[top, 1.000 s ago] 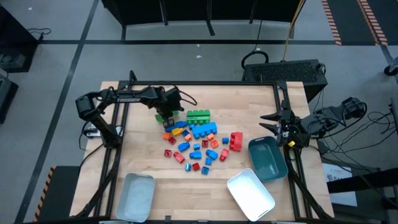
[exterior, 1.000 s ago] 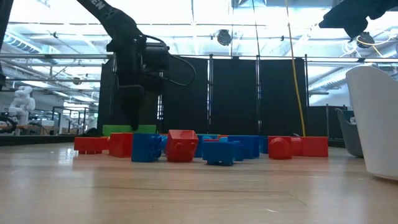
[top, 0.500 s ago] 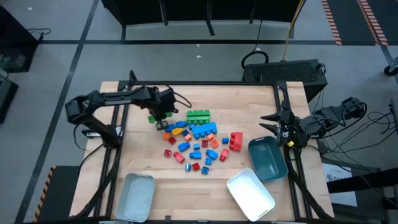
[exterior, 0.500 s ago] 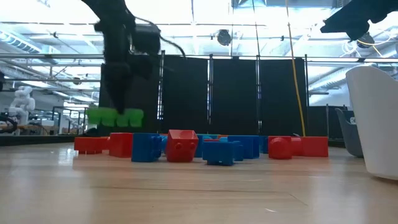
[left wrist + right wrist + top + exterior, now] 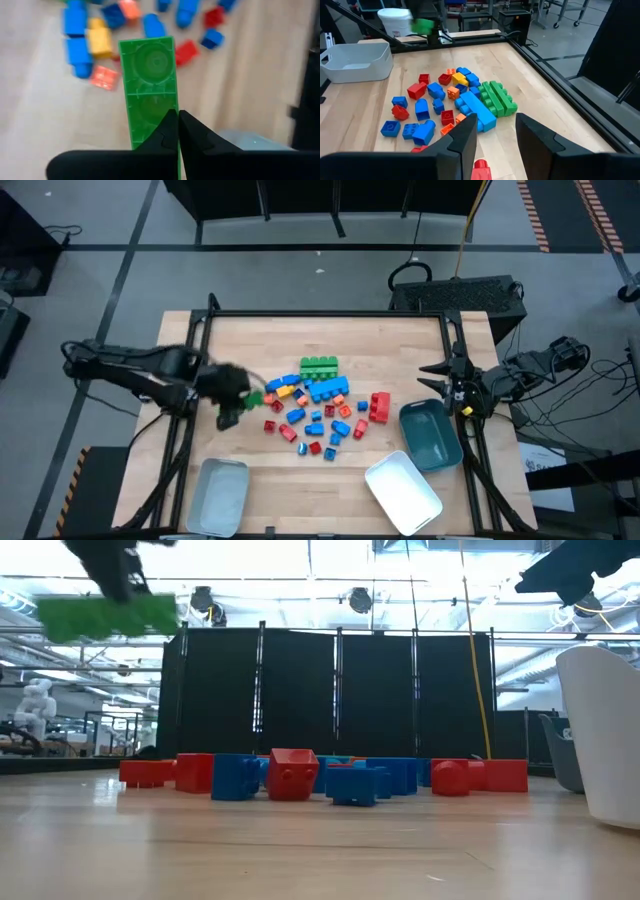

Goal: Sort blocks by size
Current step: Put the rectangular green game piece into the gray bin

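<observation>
Holding a long green brick (image 5: 149, 95) clear above the counter (image 5: 410, 340), the left hand (image 5: 228, 402) is clamped shut on it near the counter's left edge, beside the heap. In the left wrist view the brick's hollow underside shows: glossy moulded plastic with round sockets and thin ribs, its end pinched between the two dark pointed fingers (image 5: 195, 140). In the low view it hangs level, well above the heap, blurred.

The remaining blocks (image 5: 318, 405) lie in a loose heap at the counter's centre: a wide green studded brick (image 5: 319, 365) toward the far edge, a long blue brick (image 5: 327, 389) just beside it, a red brick (image 5: 379, 406) on the right side of the heap, and small blue, red and orange cubes scattered toward the near edge.

The right hand (image 5: 437, 379) waits over the right edge, fingers apart, holding nothing.

Counter: pale wood planks, matt, framed by black rails. Three rounded plastic trays at the near edge: pale grey tray (image 5: 217, 495) left, white tray (image 5: 403, 487) and teal tray (image 5: 431, 437) right.

Room: grey floor, black curtain panels (image 5: 400, 710), bright ceiling lights.
</observation>
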`<act>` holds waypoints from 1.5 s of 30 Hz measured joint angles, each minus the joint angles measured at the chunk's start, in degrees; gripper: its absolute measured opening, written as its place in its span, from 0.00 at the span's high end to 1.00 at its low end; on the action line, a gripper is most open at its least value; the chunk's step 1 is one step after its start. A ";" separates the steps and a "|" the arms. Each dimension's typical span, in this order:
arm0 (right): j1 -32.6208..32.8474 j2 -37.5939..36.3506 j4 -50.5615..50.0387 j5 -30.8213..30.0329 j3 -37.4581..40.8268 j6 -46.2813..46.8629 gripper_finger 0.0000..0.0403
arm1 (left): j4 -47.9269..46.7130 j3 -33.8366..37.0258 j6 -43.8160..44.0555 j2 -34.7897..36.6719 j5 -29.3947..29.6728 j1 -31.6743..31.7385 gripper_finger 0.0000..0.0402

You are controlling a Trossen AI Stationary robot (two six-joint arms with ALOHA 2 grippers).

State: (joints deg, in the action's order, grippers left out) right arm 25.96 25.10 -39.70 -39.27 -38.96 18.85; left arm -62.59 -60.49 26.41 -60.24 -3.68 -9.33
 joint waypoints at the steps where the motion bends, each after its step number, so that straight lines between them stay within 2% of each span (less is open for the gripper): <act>1: 0.00 0.00 0.02 0.00 0.01 0.02 0.71 | 0.16 0.00 2.28 -0.02 0.83 -3.26 0.99; 5: 0.00 0.00 0.76 0.00 0.00 0.03 0.71 | 1.63 0.00 10.43 -2.28 4.86 -15.11 0.99; 10: 0.00 0.00 1.68 0.00 0.01 0.03 0.71 | 9.23 0.00 17.60 -8.01 5.39 -26.48 1.00; 14: 0.00 0.00 1.73 0.01 0.00 0.46 0.71 | 13.35 0.00 23.70 -12.33 5.36 -32.57 1.00; 21: 0.00 0.00 1.73 0.02 0.00 1.51 0.71 | 11.83 0.00 36.18 -14.45 5.30 -39.68 1.00; 25: 0.00 -0.01 1.73 0.02 0.00 1.51 0.71 | 12.30 0.00 37.27 -15.20 5.53 -41.34 0.96; 31: 0.00 0.00 1.73 0.26 0.00 1.53 0.71 | 12.11 0.00 31.76 -17.62 5.87 -42.17 0.87; 35: 0.00 -0.02 1.73 0.29 0.00 1.51 0.71 | 11.18 0.00 30.13 -18.43 3.28 -42.13 0.79; 38: 0.00 0.00 1.73 0.16 0.00 1.28 0.71 | 8.67 0.00 29.49 -18.24 3.89 -41.56 0.75; 41: 0.00 0.00 1.73 -0.09 0.00 0.58 0.71 | 7.95 0.00 25.74 -17.33 10.93 -38.86 0.74; 45: 0.00 0.00 1.70 -1.40 0.00 0.24 0.71 | 7.46 -1.19 16.90 -16.17 27.59 -32.30 0.74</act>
State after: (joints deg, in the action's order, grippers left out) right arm 25.96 25.10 -38.00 -40.66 -38.96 19.09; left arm -55.13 -61.68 43.31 -76.41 23.91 -41.63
